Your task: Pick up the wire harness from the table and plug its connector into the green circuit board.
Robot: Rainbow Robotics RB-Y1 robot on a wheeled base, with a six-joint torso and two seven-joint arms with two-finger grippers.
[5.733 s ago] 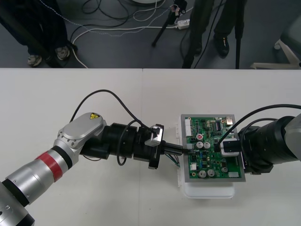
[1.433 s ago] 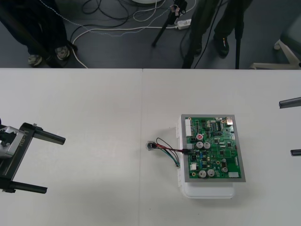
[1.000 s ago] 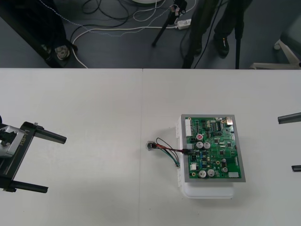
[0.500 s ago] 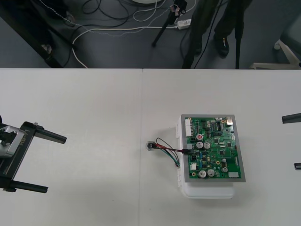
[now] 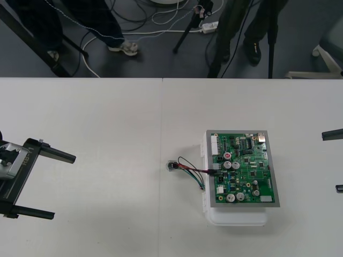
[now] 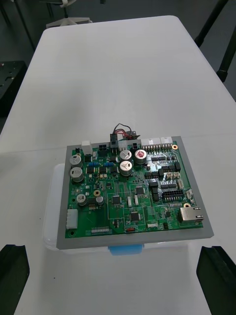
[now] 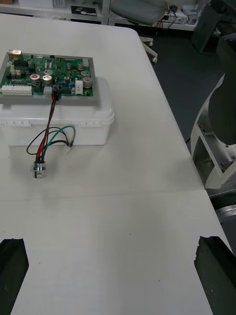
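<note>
Left gripper (image 5: 64, 186), right gripper (image 5: 329, 161): being held wide open, empty. Far ahead of jaws, harness plug (image 7: 54, 91) seems seated in green circuit board (image 5: 244, 166); wires (image 7: 49, 129) mustn't be snagged.

The left hand (image 5: 64, 187) hangs at the far left of the front view. Its two black fingers (image 5: 53, 156) are spread wide and point in toward the middle. The right hand (image 5: 329, 161) hangs at the far right edge, with just its black fingertips (image 5: 332, 134) reaching in, equally wide apart. In each wrist view, that hand's own fingers stand far apart.
</note>
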